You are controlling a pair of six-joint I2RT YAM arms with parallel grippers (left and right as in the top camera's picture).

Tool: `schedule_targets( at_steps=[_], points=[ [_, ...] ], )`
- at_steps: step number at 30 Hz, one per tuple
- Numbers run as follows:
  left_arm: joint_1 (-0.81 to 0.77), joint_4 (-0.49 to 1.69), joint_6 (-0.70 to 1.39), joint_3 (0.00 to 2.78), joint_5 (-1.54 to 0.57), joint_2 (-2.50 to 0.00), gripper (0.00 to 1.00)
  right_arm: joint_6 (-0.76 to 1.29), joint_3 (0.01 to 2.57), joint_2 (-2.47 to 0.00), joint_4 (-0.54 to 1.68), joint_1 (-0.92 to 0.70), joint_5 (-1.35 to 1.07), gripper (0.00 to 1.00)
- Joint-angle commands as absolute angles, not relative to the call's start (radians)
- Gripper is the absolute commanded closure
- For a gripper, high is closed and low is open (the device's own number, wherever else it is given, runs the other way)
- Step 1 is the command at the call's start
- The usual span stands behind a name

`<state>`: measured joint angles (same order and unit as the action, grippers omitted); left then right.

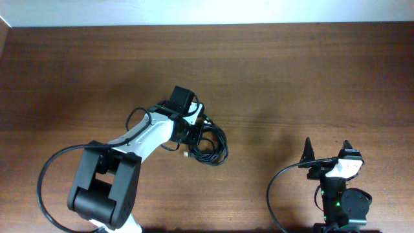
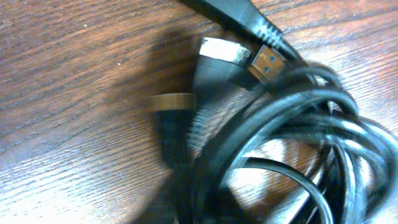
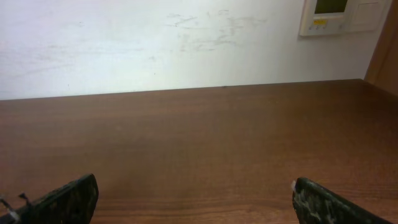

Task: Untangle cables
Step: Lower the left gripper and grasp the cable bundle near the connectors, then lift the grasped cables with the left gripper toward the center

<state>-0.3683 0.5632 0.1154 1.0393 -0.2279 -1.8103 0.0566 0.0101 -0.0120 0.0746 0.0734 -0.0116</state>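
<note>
The cables [image 1: 210, 145] lie in a loose black coil near the middle of the wooden table [image 1: 291, 77], just right of the left arm's end. The left gripper [image 1: 193, 133] is down at the coil's left edge with its fingers nearly shut, closing on a cord. In the left wrist view the cords [image 2: 298, 137] loop over one another and fill the right half. At the top lies a USB plug [image 2: 268, 62] with a blue insert, with a silvery connector [image 2: 221, 53] just left of it; no marking is legible on either. The right gripper [image 1: 327, 147] is well apart at the table's near right, fingers spread wide with nothing between them. Its wrist view shows a pale wall panel [image 3: 333, 15] with a small display, its writing too small to read.
</note>
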Motion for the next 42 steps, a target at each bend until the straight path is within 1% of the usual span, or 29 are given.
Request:
schedule_targets(
  at_steps=[1,9,14,17,22,25,28,31,34,36,38,40,42],
  points=[
    [-0.372,0.561,0.120,1.031,-0.239,-1.819,1.00,0.068,0.006,-0.009,0.082,0.079,-0.003,0.01],
    [-0.372,0.561,0.120,1.031,-0.245,-1.819,1.00,0.068,0.006,-0.009,0.082,0.079,-0.002,0.01],
    [-0.372,0.567,0.119,1.041,-0.346,-1.817,1.00,0.068,0.006,-0.009,0.082,0.079,-0.002,0.01],
    [-0.372,0.621,0.119,1.065,-0.361,-1.781,1.00,0.068,0.006,-0.009,0.082,0.079,-0.003,0.01],
    [-0.372,0.763,0.119,1.126,-0.359,-1.614,1.00,0.068,0.006,-0.009,0.082,0.079,-0.003,0.01],
    [-0.372,0.791,0.035,1.129,-0.358,-1.472,1.00,0.068,0.006,-0.009,0.082,0.079,-0.003,0.01],
    [-0.372,0.793,-0.006,1.129,-0.351,-1.356,1.00,0.068,0.006,-0.009,0.082,0.079,-0.003,0.01],
    [-0.373,0.778,-0.016,1.129,-0.258,-1.215,1.00,0.068,0.006,-0.009,0.082,0.079,-0.003,0.01],
    [-0.373,0.780,-0.016,1.129,-0.131,-1.105,1.00,0.068,0.006,-0.009,0.078,0.079,-0.003,0.01],
    [-0.373,0.789,-0.016,1.129,-0.088,-1.061,1.00,0.067,0.006,-0.009,0.077,0.079,-0.001,0.01],
    [-0.373,0.809,-0.016,1.129,-0.061,-1.032,1.00,0.068,0.006,-0.009,0.044,0.079,-0.055,0.01],
    [-0.373,0.830,-0.016,1.129,-0.058,-1.017,1.00,0.069,0.006,-0.009,0.010,0.079,-0.173,0.01],
    [-0.373,0.834,-0.016,1.129,-0.055,-1.014,1.00,0.069,0.006,-0.009,-0.049,0.079,-0.388,0.01]
  ],
)
